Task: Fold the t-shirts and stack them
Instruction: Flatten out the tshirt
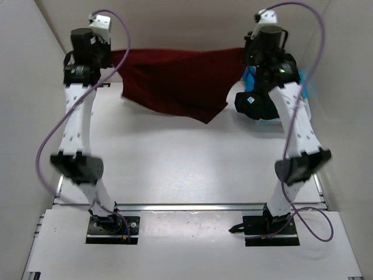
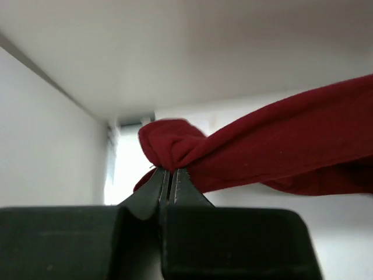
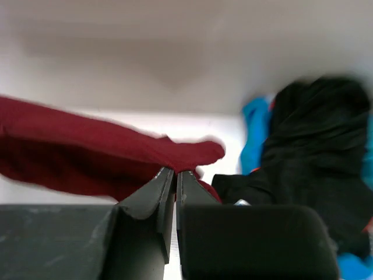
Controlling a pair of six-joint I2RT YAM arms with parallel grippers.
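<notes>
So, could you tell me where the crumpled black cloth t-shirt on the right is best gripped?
Probably its highest bunched fold, from above. The black cloth t-shirt lies heaped among light blue cloth, no collar or hem showing, so a top pinch should lift it free. Set down the dark red cloth t-shirt first.

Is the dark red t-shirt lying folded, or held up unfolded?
Held up unfolded: the dark red t-shirt stretches between the left gripper and right gripper, each shut on a bunched end, its middle sagging loosely.

White table [image 1: 175,166] — pale walls [image 1: 26,87], seemingly
</notes>
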